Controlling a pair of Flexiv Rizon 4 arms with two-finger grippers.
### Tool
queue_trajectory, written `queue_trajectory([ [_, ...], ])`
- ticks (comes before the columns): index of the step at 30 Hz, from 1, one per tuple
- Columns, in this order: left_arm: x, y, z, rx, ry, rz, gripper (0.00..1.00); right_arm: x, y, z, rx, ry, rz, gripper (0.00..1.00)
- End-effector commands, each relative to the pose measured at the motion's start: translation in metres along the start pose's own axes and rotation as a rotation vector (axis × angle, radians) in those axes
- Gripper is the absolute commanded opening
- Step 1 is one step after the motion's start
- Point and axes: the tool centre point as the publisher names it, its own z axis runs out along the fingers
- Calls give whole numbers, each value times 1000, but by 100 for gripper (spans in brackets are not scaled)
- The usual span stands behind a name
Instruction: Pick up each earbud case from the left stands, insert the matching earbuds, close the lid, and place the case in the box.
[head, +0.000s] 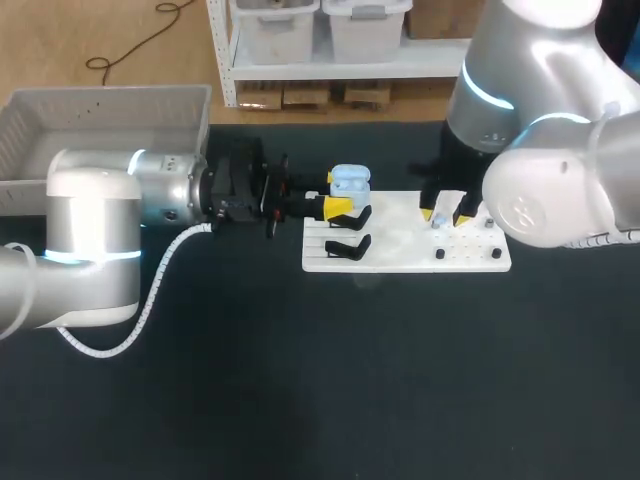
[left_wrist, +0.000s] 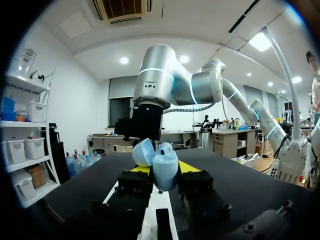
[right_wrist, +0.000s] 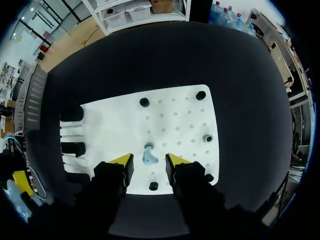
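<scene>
Gripping the light-blue earbud case (head: 350, 182) from two sides, L gripper (head: 335, 193) has both yellow tips pressed on the case body. The lid (left_wrist: 143, 152) is open and tipped back. Case sits at the left end of the white board (head: 400, 256), over the stands; can't tell if it's lifted clear or resting on one.

R gripper (right_wrist: 149, 162) hangs over the board's right part, tips apart, w/ one pale-blue earbud (right_wrist: 149, 156) between them. Neither tip looks to be touching it yet.

Risks, as I judge them:
- Earbud is small and rounded. If the R tips close off-centre it may squirt out sideways or get knocked off its peg.
- Grabbed at the wrong angle, it won't seat in the case well, and pushing could twist the case in the L grip.
- Open lid sticks out twd the R arm's path, so a low approach could clip it or snap it shut early.
- Squeeze on the case looks narrow, so slip is possible under insertion force.

Counts:
- 1 case
- 2 earbuds seen; one is already in the case
- 2 bare black stands (head: 348, 247) in head view; whether a 3rd is under the case is unclear
- approx 5 small dark pegs (right_wrist: 144, 102) on the board
- 1 box (head: 110, 96), rear left, well apart from the board
- 2 arms
</scene>
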Motion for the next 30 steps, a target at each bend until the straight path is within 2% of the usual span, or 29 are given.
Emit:
queue_trajectory([
  [1,0,1,0,1,0,0,0,-2,-2,4,-1,3,4,40],
  [15,0,1,0,1,0,0,0,-3,-3,8,-11,10,12,29],
  [30,0,1,0,1,0,0,0,-3,-1,12,-15,22,12,26],
])
